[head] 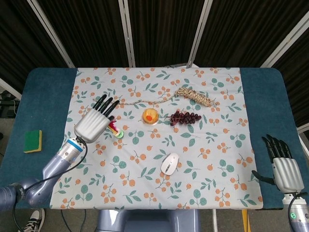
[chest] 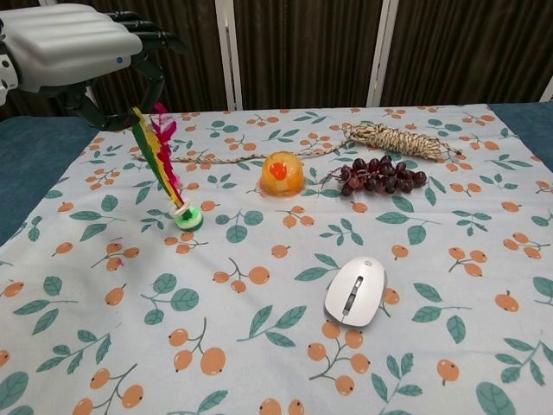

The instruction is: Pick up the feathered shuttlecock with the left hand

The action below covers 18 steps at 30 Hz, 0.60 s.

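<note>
Left hand [head: 94, 124] above shuttlecock [chest: 164, 173]; fingers pinching its feathers

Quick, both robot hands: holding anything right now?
Left robot hand: holding the shuttlecock by its feathers.
Right robot hand: open, empty.
</note>
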Each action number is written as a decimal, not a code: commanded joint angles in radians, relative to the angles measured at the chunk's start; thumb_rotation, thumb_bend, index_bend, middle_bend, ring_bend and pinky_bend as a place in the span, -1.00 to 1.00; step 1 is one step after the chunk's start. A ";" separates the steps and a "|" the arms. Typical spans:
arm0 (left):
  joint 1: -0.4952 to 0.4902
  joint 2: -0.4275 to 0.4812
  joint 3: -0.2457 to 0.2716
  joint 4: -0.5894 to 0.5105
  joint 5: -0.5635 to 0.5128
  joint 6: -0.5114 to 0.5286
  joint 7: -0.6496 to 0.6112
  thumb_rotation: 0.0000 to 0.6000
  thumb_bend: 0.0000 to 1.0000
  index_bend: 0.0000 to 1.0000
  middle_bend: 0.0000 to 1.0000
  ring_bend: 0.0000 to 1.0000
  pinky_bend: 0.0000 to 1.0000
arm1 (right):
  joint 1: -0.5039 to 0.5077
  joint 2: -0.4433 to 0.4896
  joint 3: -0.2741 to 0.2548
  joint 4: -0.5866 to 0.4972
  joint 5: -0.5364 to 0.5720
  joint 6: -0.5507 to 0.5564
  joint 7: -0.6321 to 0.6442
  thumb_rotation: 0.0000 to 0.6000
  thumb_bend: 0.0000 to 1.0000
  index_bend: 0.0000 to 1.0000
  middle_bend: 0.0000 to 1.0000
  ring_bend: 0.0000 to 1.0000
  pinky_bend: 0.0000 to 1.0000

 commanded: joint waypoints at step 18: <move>0.106 0.075 -0.008 -0.110 0.040 0.179 -0.082 1.00 -0.38 -0.59 -1.00 -1.00 -1.00 | -0.003 0.005 -0.001 0.002 0.003 0.000 -0.005 1.00 -0.87 -1.00 -1.00 -1.00 -1.00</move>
